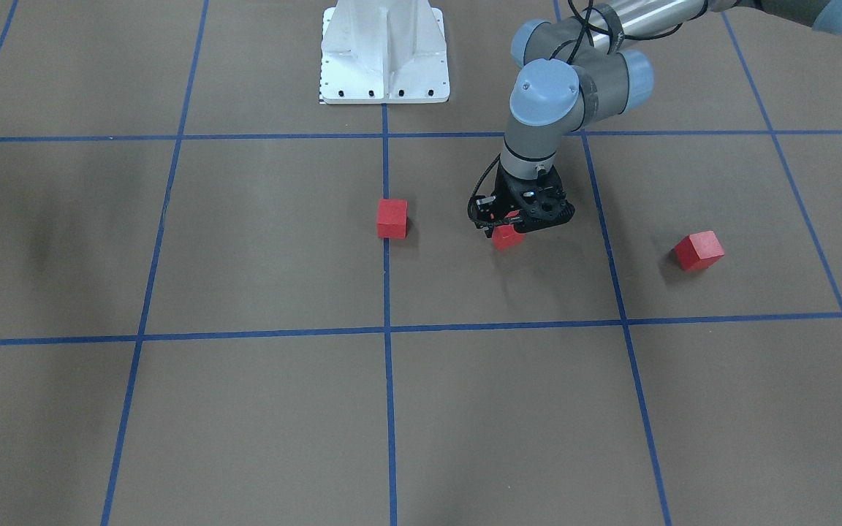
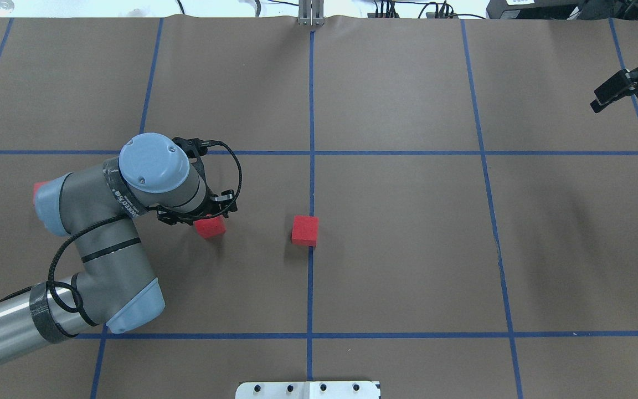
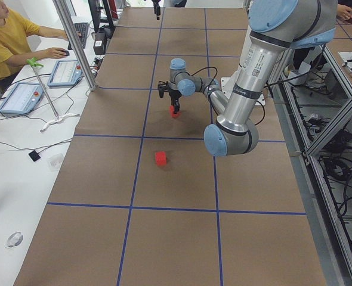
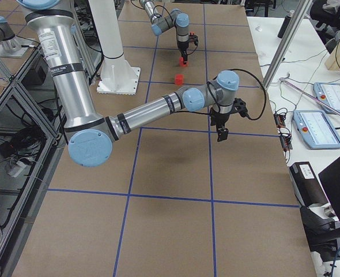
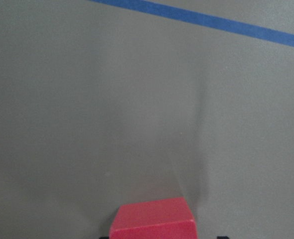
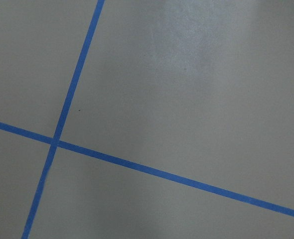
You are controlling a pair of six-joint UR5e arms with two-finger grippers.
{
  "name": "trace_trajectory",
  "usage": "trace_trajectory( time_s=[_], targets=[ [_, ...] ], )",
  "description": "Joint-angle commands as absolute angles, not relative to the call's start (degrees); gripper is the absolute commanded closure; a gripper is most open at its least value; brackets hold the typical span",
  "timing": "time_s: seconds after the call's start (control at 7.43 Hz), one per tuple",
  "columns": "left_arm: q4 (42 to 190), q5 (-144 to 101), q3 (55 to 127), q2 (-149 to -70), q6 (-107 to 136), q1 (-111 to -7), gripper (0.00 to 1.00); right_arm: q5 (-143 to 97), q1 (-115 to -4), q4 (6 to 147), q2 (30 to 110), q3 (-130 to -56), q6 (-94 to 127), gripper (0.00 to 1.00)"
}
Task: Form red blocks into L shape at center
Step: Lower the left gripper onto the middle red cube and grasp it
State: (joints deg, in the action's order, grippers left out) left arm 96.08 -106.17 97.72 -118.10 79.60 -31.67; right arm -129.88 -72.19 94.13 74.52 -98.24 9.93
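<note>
Left pincer (image 1: 511, 228) is open around one of the three red blocks, the straddled block (image 1: 506, 237). It points straight down, and its fingers are on opposite sides of the cube. In the left wrist view the straddled block (image 5: 153, 219) fills the bottom middle of the frame, with a dark fingertip just showing at either side. This cube rests on the table (image 1: 245, 424). It is in the grid square on the robot's left of the center (image 2: 310, 188), where the long blue tape line (image 1: 389, 409) runs through the grid. The middle block (image 1: 392, 218) already lies at the center, sitting on that line with most of its body toward the robot's left. The straddled block is near it but apart from it. The far block (image 1: 699, 250) lies turned at an angle, one square farther to the robot's left, beyond the next tape line and well apart from the other two. In the overhead view the left arm hides it almost wholly. The right pincer (image 2: 601, 101) hangs out at the table's right side, far from all the blocks. I cannot tell whether it is clenched or released. Its wrist view shows only brown table and crossing tape lines (image 6: 137, 167).
</note>
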Motion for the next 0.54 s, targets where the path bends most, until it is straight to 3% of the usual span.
trace_trajectory(
  time_s=[0.0,0.4],
  targets=[
    [96.0,-106.2,97.6,-117.9,77.9,-31.7,0.23,-129.8,-72.2,94.1,74.6,-98.2,9.9,0.0],
    [96.1,-106.2,97.6,-117.8,76.8,-31.6,0.23,-129.8,-72.2,94.1,74.9,-98.3,9.9,0.0]
  ],
)
